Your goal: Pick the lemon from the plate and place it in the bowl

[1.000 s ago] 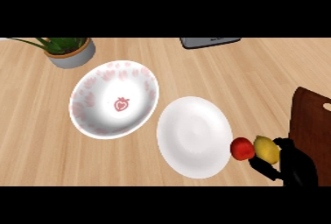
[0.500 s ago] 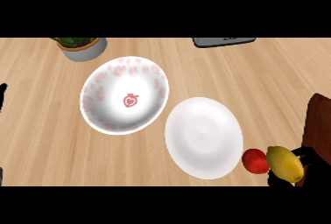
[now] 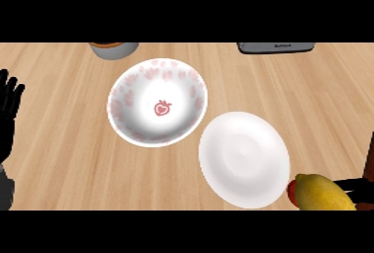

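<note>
In the head view we see our left hand point(image 3: 10, 106) resting open at the left edge, the lemon point(image 3: 322, 193) lower right off the plate point(image 3: 243, 158), our right hand's point(image 3: 359, 190) grip untellable, the strawberry-printed bowl point(image 3: 158, 102) upper centre on the bench point(image 3: 66, 148), with no readable writing.
</note>
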Motion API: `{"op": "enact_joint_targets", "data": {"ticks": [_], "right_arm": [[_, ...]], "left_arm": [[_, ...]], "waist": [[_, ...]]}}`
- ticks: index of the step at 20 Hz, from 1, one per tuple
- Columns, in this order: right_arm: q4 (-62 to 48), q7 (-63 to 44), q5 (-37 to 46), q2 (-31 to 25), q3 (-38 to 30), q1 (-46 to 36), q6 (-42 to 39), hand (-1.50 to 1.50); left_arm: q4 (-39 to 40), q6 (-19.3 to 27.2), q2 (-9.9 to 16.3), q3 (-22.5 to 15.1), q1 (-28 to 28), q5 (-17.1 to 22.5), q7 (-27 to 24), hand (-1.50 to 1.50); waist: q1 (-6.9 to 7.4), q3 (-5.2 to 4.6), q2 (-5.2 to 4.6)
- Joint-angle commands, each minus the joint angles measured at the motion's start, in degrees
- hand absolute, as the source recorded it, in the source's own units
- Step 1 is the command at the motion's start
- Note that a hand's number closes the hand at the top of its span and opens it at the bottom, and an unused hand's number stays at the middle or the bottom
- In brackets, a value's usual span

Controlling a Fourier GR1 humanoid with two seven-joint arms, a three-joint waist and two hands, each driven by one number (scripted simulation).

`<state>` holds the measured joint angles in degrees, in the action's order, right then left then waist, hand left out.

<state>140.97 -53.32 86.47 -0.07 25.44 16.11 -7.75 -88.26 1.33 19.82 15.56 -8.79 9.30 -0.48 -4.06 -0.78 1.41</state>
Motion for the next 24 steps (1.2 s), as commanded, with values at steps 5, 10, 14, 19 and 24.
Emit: {"op": "enact_joint_targets", "data": {"ticks": [5, 10, 14, 19, 24], "right_arm": [[1.27, -18.93, 6.64, 0.07, 16.76, -11.34, -3.87, 1.5], [-3.45, -24.77, 5.11, 0.06, 18.8, -17.32, -5.37, 1.5], [-9.3, -26.86, 1.09, 0.06, 16.57, -21.44, -3.64, 1.5], [-16.22, -30.29, -5.32, 0.05, 12.19, -27.17, -0.74, 1.5], [-24.5, -31.83, -11.27, 0.05, 7.87, -33.64, 3.0, 1.5]], "left_arm": [[1.12, -0.91, -0.71, -1.83, -2.78, -0.2, -0.69, 0.0], [0.58, -0.11, -1.42, -3.98, -5.63, -1.31, 1.19, 0.0], [1.62, 0.14, -2.92, -5.06, -6.78, -1.56, 0.21, 0.0], [1.15, -0.89, -2.06, -4.69, -7.09, -0.93, 0.41, 0.0], [2.23, -0.52, -2.91, -6.01, -8.14, -1.82, 0.72, 0.0]], "waist": [[3.82, 0.03, -1.16], [4.89, 0.2, -1.7], [6.22, 0.26, -2.61], [8.13, 0.45, -2.59], [8.18, 0.56, -2.56]]}}
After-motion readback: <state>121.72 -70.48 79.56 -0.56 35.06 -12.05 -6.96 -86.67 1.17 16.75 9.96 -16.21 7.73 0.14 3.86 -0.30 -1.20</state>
